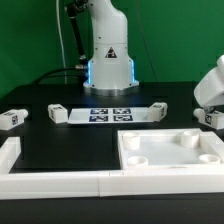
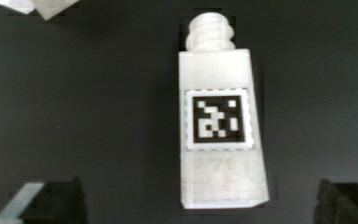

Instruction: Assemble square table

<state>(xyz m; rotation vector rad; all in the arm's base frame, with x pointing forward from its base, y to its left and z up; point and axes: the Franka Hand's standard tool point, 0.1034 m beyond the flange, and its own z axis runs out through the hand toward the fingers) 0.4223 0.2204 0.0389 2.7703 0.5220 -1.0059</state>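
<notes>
Dark surface [image 2: 69,110], tool [image 2: 195,200] gaping wide and empty astride a white leg [image 2: 217,70], which looks light, rigid, slick plastic, so I'd pinch its long flat sides level with the tag [image 2: 218,118]

White leg [image 2: 218,75], black-and-white square tag [image 2: 218,119]; white slab [image 1: 172,134]; black table [image 1: 70,140].

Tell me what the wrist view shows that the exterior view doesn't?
Only the wrist view: a table leg close up, with its threaded tip and tag, between the dark fingertips of the open pincer. Only the exterior view: the square tabletop, marker board, robot base and three other legs. Both: probably that same leg, at the exterior view's right.
</notes>
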